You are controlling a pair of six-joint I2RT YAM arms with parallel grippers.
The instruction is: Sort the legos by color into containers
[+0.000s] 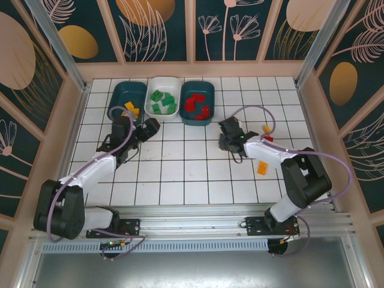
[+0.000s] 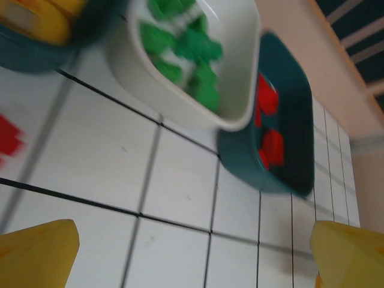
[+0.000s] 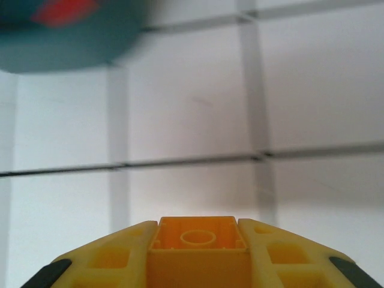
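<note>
— Where was the small orange plastic brick [image 3: 198, 246]?

— Between the yellow fingers of the right gripper [image 1: 230, 139], which pressed flush against both its sides, with its hollow underside towards the wrist camera. That put it over the white tiled floor [image 1: 180, 174], a little in front of the dark teal plastic tub of red bricks [image 1: 198, 83]. I couldn't tell whether it had left the tiles.

— So the step was a pick-up?

— I judged so: securing an orange piece. Next it had to travel to the far-left dark teal tub of orange-yellow bricks [image 1: 129, 91], past the white tub of green bricks [image 1: 162, 79].

— Anything in the way?

— The left gripper [image 1: 150, 127], jaws wide apart and empty, hung near that tub and would have to give room. A loose orange brick [image 1: 262, 167], a second loose orange brick [image 1: 266, 129] and a loose red brick [image 1: 268, 138] lay beside the right arm.
</note>
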